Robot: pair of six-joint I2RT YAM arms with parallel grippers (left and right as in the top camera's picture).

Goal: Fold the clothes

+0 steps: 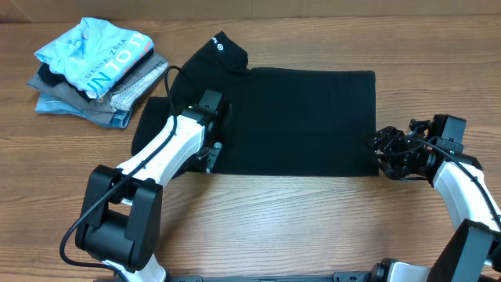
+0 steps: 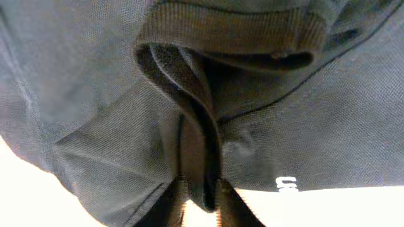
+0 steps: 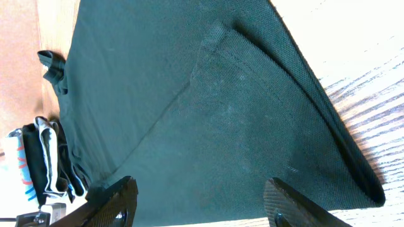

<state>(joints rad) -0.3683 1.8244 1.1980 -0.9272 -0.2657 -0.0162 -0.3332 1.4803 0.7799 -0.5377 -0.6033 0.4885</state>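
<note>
Black T-shirt point(image 1: 297, 117) lay spread mid-surface point(image 1: 313, 227), left gripper point(image 2: 201, 195) jaws closing on a fold at its left side, right gripper point(image 3: 201, 189) jaws wide apart, empty, at its right edge.

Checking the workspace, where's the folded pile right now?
In the overhead view the folded pile sits at the far left corner of the table, just left of the T-shirt.
</note>
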